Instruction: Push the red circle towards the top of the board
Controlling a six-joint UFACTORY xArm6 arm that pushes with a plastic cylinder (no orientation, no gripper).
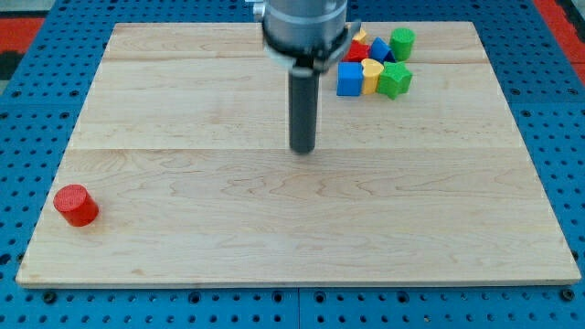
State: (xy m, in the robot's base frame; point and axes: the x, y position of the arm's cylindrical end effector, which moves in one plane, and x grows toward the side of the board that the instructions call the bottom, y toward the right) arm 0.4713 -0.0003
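The desk (228,228) is a pale wooden board filling most of the view, with a blue pegged surface around it. Above its middle hangs the arm's grey housing (306,27), from which the dark rod drops to my tip (303,151), moving near the board's centre. The end effector is a bare rod with nothing to open or close, and it touches no block.

At the view's top right sits a tight cluster: a blue cube (349,79), a green block (395,80), a green cylinder (402,42), a yellow block (371,75), with a red piece and a blue triangle among them.

The red circle (75,205) stands alone near the view's bottom left corner, well apart from my tip.

It looks like a small, light, rigid cylinder that should slide easily on smooth wood. Its round side may roll off a glancing touch, so contact belongs squarely on its lower side, centred.
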